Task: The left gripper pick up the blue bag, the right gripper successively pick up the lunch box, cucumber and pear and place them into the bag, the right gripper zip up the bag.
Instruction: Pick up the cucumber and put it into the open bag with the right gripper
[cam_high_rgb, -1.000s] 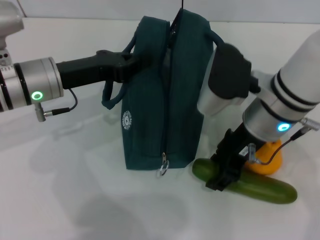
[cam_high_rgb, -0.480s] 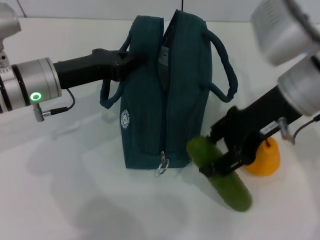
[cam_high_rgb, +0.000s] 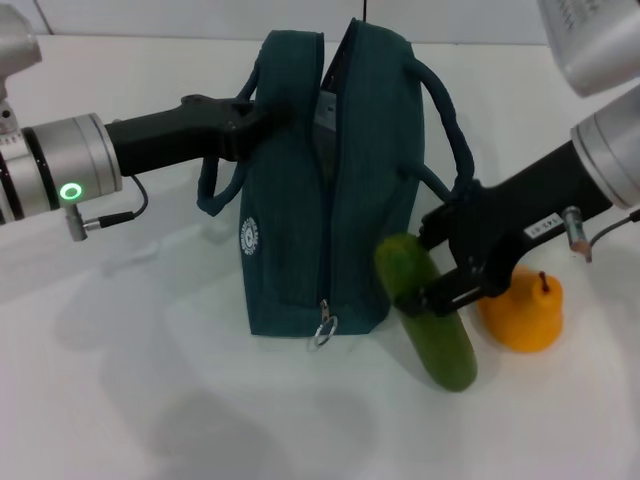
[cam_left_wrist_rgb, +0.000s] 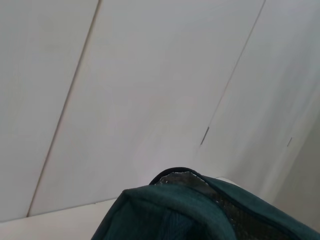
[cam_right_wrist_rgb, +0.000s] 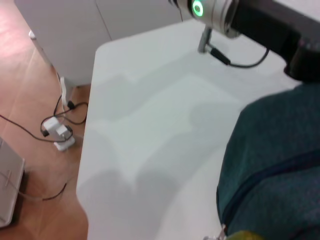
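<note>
1. One blue bag (cam_high_rgb: 335, 180): upright on the white table (cam_high_rgb: 150, 400), top opening parted, zipper unclosed, pull hanging at the lower front. Left gripper (cam_high_rgb: 262, 112) clamped on the bag's upper edge near the handle, holding it up.
2. One cucumber (cam_high_rgb: 425, 312): clamped in the right gripper (cam_high_rgb: 440, 290), tilted, upper end touching the bag's side, not yet inside.
3. One pear (cam_high_rgb: 522, 312): on the table just beside the cucumber, untouched.
4. Lunch box: not visible on the table; a pale edge inside the opening suggests it is already packed.
5. Remaining, by judgement: cucumber in, pear in, zip shut.
</note>
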